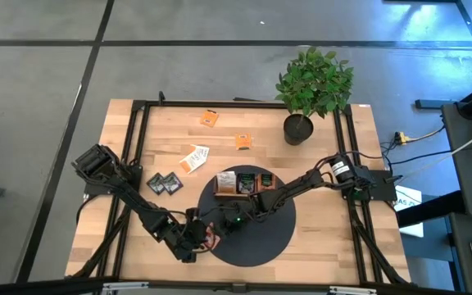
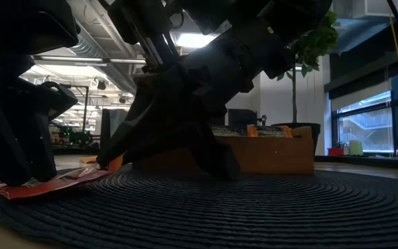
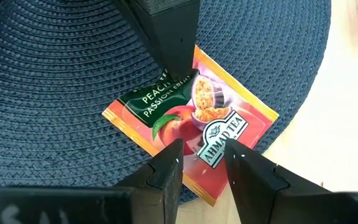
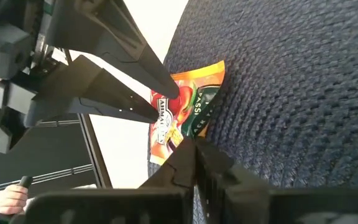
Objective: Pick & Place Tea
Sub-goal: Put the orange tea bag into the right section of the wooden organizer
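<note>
From above, both arms met over the dark round mat [image 1: 256,238] at the lower middle of the worktop [image 1: 334,238]. The left hand [image 1: 206,240] sat at the mat's lower-left edge and the right hand [image 1: 224,223] came in just beside it from the right. The wooden tray [image 1: 244,183] sat at the top of the mat with sachets standing in it. Loose tea was scattered higher up: two orange sachets [image 1: 210,119], a white-and-orange pair [image 1: 194,158], and two black ones [image 1: 164,184] on the left. A potted plant [image 1: 311,86] stood upper right.

Low view: pretty dark, mostly arm silhouettes, but a red-orange sachet [image 2: 47,184] lay flat at the mat's left edge, with the tray behind it mid-frame.

Left wrist view: the peach and passion fruit sachet [image 3: 191,118] lay flat on the mat in the middle of the frame. The left hand's fingers [image 3: 166,174] were spread apart over its lower corner, not squeezing it, and a dark finger of the other arm came in from the top onto its far edge.

Right wrist view: the right hand's fingers [image 4: 191,162] were pressed together, pinching the lower corner of that same sachet, mid-frame.
</note>
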{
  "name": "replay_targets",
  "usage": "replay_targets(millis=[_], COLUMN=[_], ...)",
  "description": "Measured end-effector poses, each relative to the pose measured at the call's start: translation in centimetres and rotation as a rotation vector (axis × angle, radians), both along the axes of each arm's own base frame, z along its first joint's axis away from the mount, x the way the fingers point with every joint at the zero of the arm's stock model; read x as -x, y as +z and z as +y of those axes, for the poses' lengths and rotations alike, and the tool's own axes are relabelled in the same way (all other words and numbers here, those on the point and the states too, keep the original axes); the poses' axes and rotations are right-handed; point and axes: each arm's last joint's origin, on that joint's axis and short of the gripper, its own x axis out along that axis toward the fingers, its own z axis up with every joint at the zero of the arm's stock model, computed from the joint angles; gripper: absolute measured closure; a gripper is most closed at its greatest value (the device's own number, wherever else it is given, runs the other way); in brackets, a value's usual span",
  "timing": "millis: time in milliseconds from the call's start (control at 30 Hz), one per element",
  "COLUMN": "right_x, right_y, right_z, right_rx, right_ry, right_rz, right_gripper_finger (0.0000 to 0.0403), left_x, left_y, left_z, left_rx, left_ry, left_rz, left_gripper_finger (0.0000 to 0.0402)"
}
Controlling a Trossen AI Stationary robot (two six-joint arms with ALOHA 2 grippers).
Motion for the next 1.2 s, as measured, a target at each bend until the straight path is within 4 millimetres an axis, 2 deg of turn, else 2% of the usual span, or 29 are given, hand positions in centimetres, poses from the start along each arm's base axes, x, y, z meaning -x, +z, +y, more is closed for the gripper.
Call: replay_targets(millis=[367, 667, 833, 1067, 1200], right_x=[-0.09, -0.07, -0.16, 0.09, 0.42], right_y=[0.1, 0.09, 0.24, -0.04, -0.28], right_z=[0.03, 0.05, 0.07, -0.03, 0.07], right_rx=[0.003, 0.021, 0.018, -0.011, -0.003], right_ry=[0.007, 0.037, 0.037, 0.022, 0.094], right_rz=[-0.02, -0.031, -0.046, 0.022, 0.048], right_gripper_finger=[0.0384, 0.028, 0.0241, 0.0239, 0.0247], left_x=[0.0, 0.04, 0.04, 0.04, 0.03], left_y=[0.0, 0.0, -0.01, 0.0, -0.01], left_z=[0.0, -0.05, -0.05, -0.04, 0.0], left_rx=[0.0, 0.0, 0.0, -0.002, -0.004], left_ry=[-0.001, -0.003, -0.003, -0.002, 0.002], left_rz=[0.001, 0.001, 0.001, 0.0, -0.002], left_gripper_finger=[0.0286, 0.0289, 0.0286, 0.0289, 0.0288])
